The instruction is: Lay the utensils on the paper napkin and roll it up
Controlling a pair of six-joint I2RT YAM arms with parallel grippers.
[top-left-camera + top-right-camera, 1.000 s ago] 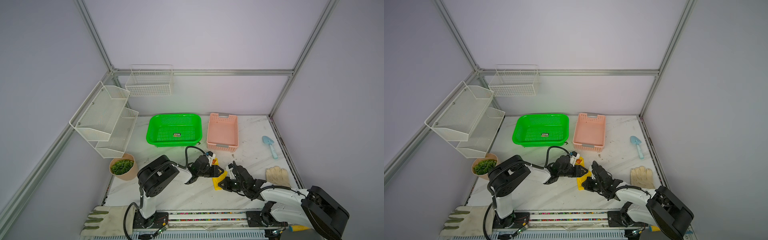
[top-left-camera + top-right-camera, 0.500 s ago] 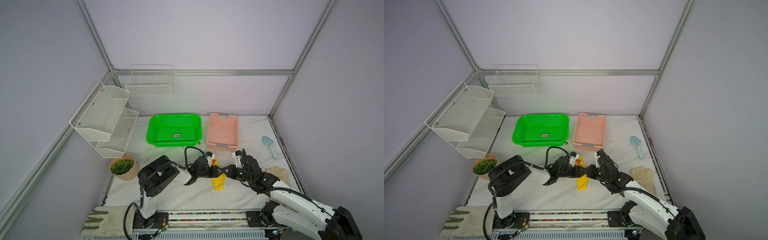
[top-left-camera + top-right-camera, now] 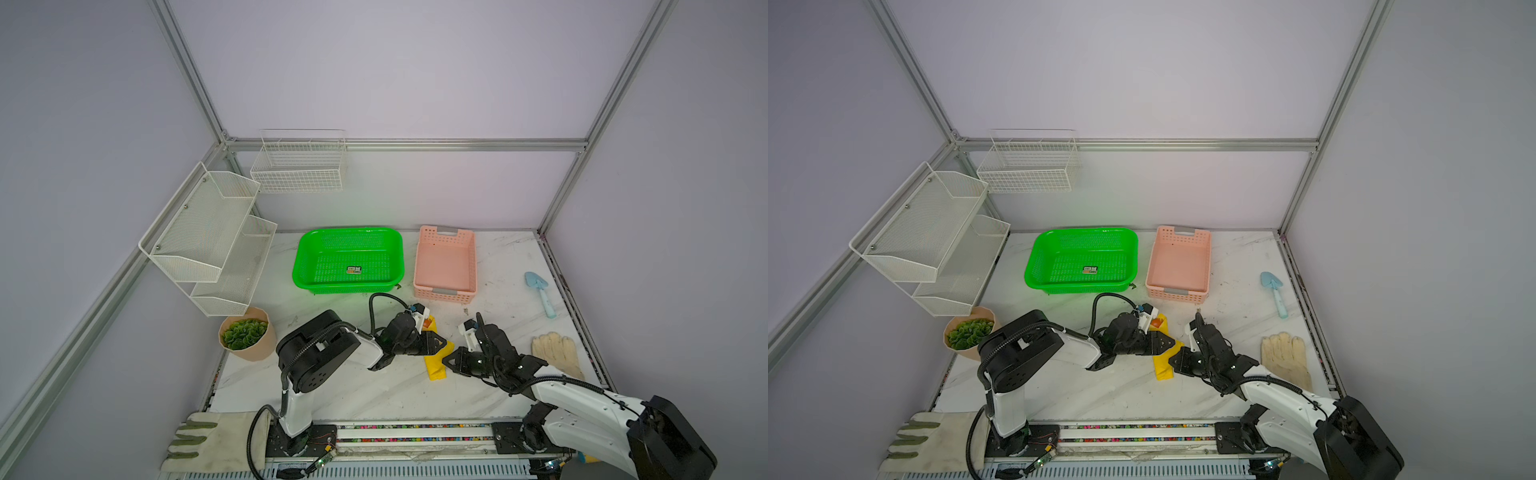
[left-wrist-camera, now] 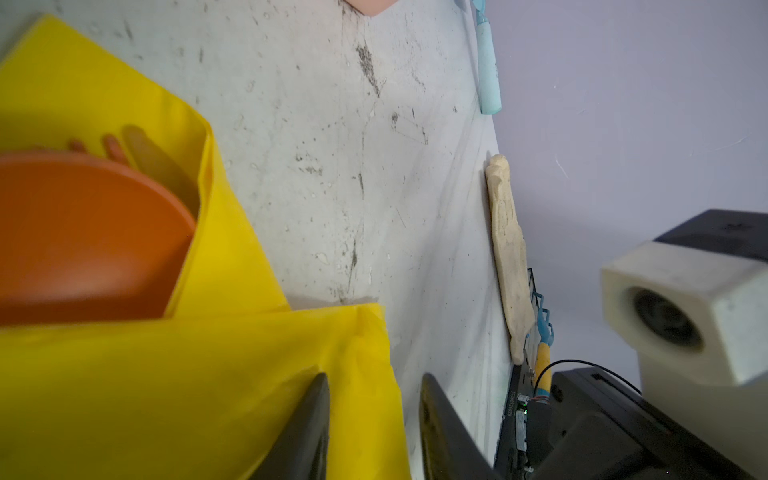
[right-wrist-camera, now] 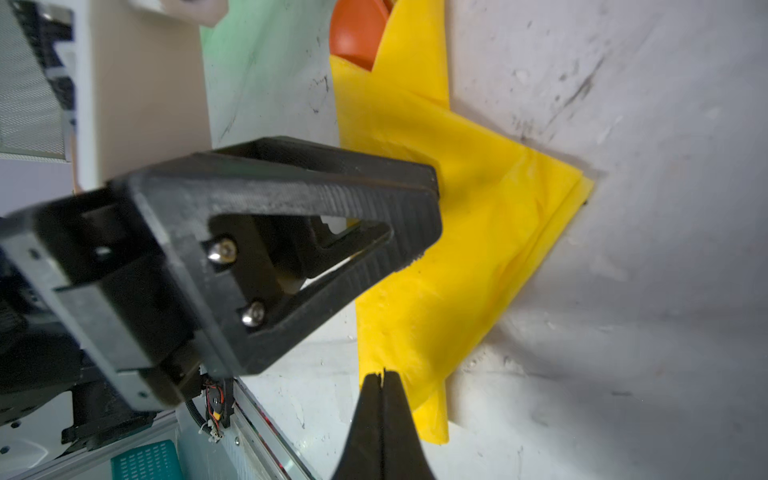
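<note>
The paper napkin (image 3: 436,365) (image 3: 1163,368) is yellow and lies folded over the orange utensils in the middle of the table. A spoon bowl (image 4: 83,241) (image 5: 355,33) and fork tines (image 4: 112,147) poke out of its far end; the knife is hidden. My left gripper (image 3: 440,345) (image 4: 374,378) lies low on the napkin (image 4: 166,395). Its jaws are apart, with the napkin's edge between them. My right gripper (image 3: 446,361) (image 5: 379,374) is shut, its tips at the edge of the napkin (image 5: 478,249). I cannot tell whether paper is pinched.
A green basket (image 3: 349,232) and a pink basket (image 3: 444,293) stand behind the napkin. A light-blue trowel (image 3: 540,291) and a cream glove (image 3: 555,353) lie to the right. A potted plant (image 3: 245,336) and wire shelves (image 3: 208,237) are on the left.
My right gripper rose beside the left gripper, then came back down to the napkin's right edge and closed. The left gripper stayed on the napkin, its jaws slightly narrower.
</note>
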